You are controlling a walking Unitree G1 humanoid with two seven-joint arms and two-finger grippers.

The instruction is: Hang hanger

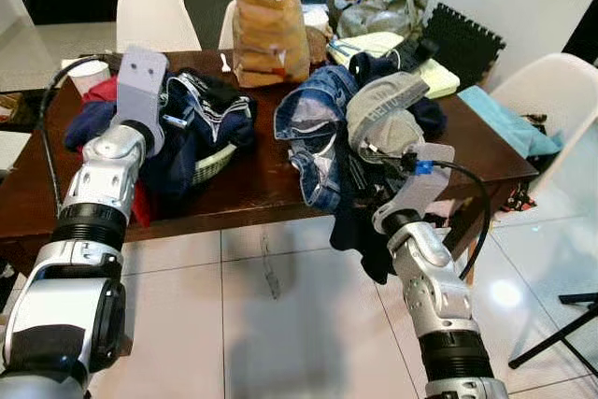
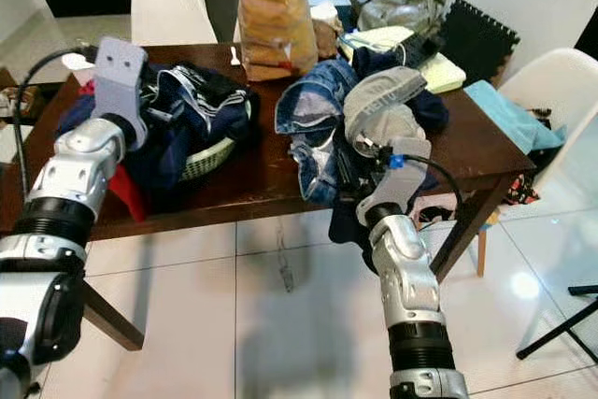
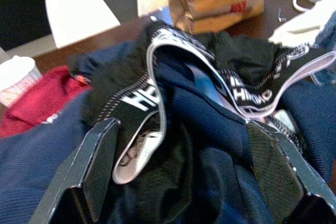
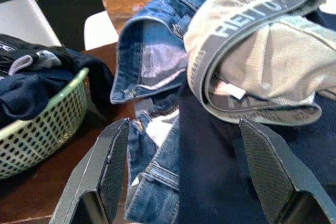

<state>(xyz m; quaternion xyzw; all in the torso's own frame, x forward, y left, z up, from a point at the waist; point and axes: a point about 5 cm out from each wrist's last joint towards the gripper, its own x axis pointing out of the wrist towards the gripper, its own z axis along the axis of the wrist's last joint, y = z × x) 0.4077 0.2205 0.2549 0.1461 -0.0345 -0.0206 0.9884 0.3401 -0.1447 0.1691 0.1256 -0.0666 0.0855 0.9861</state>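
- Dark polished wooden counter [image 1: 252, 189] on pale glossy floor tiles [image 1: 280, 324], with white moulded chairs [image 1: 149, 11] around it.
- Crumpled brown paper bag [image 1: 269, 21] stands upright at the counter's far edge.
- Pale green perforated plastic basket [image 4: 42, 124] holds soft navy and black garments [image 3: 210, 145], some with lettered elastic waistbands; a red cloth [image 3: 37, 103] lies beside it.
- Blue denim jeans [image 1: 313, 128] and a grey garment [image 1: 388, 109] are heaped at the right, dark cloth hanging over the counter's edge.
- Left hand [image 3: 184, 177] is spread wide above the basket's clothes, holding nothing.
- Right hand [image 4: 189, 171] is spread wide before the jeans heap, empty.
- I cannot make out a hanger.
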